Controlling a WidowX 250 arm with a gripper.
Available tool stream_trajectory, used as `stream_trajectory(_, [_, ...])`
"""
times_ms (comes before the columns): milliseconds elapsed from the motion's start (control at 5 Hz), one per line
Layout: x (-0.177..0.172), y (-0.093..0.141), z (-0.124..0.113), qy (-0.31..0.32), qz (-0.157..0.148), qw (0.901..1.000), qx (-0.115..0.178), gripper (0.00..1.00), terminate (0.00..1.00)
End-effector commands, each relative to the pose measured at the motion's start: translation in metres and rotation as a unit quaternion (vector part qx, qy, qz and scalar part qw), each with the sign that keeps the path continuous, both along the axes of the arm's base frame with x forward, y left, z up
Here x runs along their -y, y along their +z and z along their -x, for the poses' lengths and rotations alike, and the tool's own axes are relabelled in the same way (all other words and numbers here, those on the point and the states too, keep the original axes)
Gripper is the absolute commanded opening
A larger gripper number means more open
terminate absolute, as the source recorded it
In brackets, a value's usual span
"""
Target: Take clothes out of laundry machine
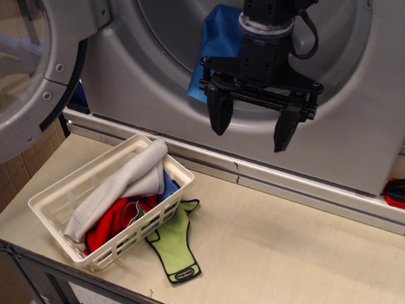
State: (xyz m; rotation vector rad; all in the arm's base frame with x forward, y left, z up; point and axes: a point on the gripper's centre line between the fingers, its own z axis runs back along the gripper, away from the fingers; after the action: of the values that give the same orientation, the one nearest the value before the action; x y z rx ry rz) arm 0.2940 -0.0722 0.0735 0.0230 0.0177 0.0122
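Single view, taken from above and in front of the desk, angled downward and facing the laundry machine that stands along the desk's far edge. The camera sits near: the machine's top and right side are cut off, as is its open door at upper left. The desk's near-left corner lies inside the view at lower left; its right edge falls outside. The arm enters from the top edge, its pincer hanging before the drum opening. A white basket occupies the desk's left part.
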Motion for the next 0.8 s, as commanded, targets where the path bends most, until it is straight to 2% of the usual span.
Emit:
stream_trajectory(0, [0.0, 0.0, 0.0, 0.0, 0.0, 1.0, 0.0, 1.0, 0.0])
stream_trajectory(200, [-0.023, -0.002, -0.027, -0.003, -0.055, 0.9973, 0.048, 1.0, 0.0])
stream_trajectory(400, [-0.041, 0.003, -0.043, 0.0, -0.069, 0.9931, 0.094, 1.0, 0.0])
stream_trajectory(600, [-0.058, 0.015, -0.054, 0.003, -0.09, 0.9838, 0.155, 1.0, 0.0])
